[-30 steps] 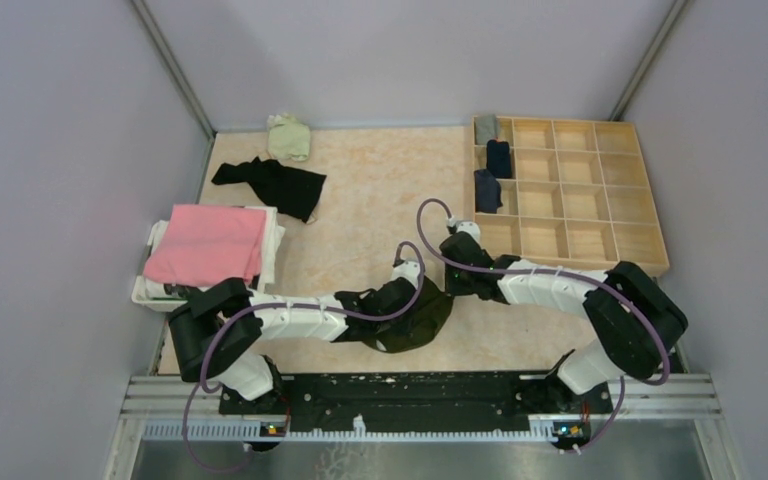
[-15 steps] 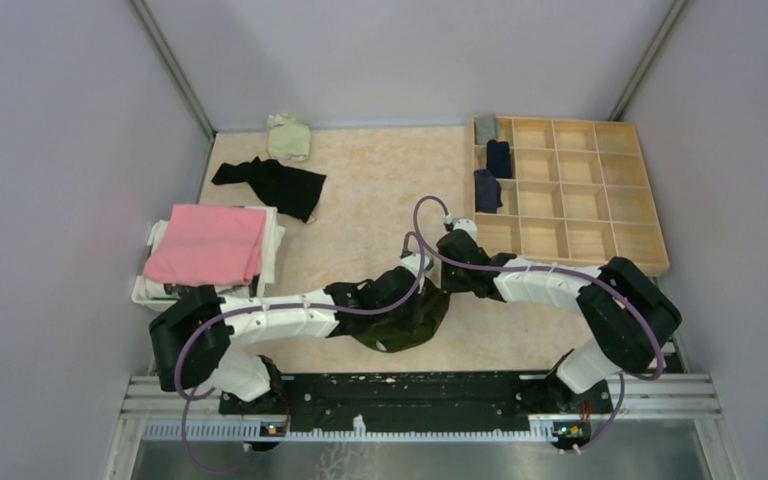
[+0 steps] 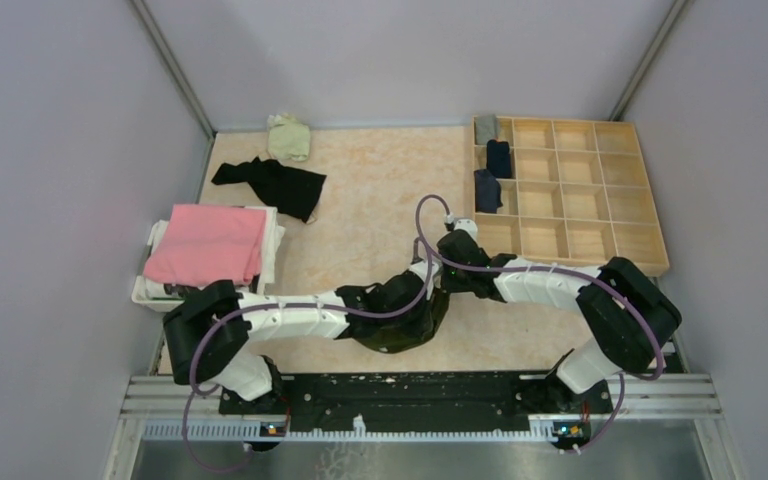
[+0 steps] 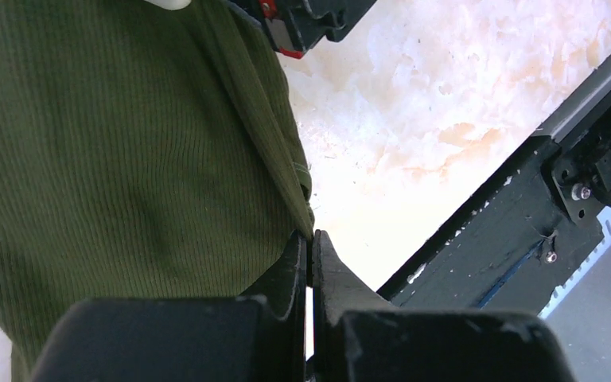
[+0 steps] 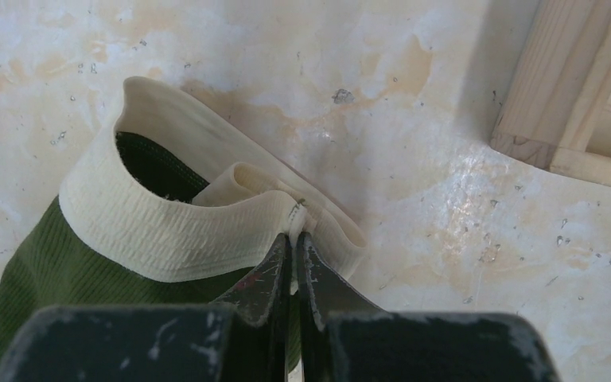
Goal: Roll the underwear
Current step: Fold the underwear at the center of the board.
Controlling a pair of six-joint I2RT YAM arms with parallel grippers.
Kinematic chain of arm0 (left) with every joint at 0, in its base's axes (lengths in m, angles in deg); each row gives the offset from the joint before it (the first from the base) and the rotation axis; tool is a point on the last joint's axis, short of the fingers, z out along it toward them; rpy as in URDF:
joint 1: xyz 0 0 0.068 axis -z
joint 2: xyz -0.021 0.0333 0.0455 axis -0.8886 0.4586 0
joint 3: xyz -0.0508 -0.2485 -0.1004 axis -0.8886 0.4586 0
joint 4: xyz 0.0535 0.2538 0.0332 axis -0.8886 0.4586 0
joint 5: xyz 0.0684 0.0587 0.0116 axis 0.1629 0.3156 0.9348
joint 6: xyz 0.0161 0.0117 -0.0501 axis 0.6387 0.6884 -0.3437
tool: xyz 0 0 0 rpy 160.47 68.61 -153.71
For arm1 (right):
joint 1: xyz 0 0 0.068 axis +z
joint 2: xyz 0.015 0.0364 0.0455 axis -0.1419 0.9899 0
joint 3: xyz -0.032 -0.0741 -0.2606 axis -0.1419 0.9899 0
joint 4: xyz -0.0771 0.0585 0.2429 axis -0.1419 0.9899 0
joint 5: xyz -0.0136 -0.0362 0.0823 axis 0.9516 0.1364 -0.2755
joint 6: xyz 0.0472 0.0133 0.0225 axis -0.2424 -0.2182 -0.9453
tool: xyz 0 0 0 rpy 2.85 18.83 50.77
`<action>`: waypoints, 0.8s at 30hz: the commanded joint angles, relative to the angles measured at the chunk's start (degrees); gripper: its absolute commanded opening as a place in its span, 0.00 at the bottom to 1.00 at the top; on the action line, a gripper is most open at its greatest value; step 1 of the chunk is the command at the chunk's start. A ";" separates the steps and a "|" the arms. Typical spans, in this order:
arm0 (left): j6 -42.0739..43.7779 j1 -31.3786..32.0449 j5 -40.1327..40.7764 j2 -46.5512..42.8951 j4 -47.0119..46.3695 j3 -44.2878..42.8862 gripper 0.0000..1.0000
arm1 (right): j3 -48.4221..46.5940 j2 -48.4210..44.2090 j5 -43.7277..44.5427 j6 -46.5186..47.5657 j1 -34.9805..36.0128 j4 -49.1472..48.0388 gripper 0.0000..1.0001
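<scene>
Olive green ribbed underwear (image 3: 392, 335) with a cream waistband (image 5: 167, 231) lies near the table's front middle, partly hidden under both grippers. In the left wrist view the fabric (image 4: 111, 159) fills the left side, and my left gripper (image 4: 312, 239) is shut on its hem. My right gripper (image 5: 295, 232) is shut on a seam of the waistband, which stands up in an open loop. In the top view the left gripper (image 3: 418, 298) and right gripper (image 3: 438, 270) are close together. Three rolled underwear (image 3: 487, 190) sit in the tray's left column.
A wooden compartment tray (image 3: 600, 215) stands at the back right; its corner (image 5: 561, 103) is close to the right gripper. Black underwear (image 3: 275, 185) and a pale green piece (image 3: 288, 137) lie at the back left. A pink cloth (image 3: 210, 243) rests on a white basket.
My left gripper has moved right and slightly away, closer to the right gripper, drawing the olive fabric with it. The right gripper has barely shifted.
</scene>
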State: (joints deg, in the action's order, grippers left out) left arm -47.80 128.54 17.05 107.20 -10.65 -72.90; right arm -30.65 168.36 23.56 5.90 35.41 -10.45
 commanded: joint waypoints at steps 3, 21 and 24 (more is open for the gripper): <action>-1.09 1.30 -3.28 3.49 -6.11 1.90 0.00 | 2.40 2.66 1.12 0.07 -0.37 1.72 0.00; -2.78 1.46 -1.08 -3.10 -5.17 4.26 0.47 | 2.97 2.34 0.35 -0.31 -0.37 1.38 0.00; -2.04 1.47 -1.16 -9.49 -4.22 4.47 0.51 | 3.13 2.24 0.29 -0.37 -0.42 1.37 0.00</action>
State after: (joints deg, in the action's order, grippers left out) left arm -50.70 129.57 15.52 106.10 -15.85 -68.51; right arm -29.82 168.45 23.50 5.51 35.41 -12.83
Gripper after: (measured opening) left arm 0.495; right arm 0.009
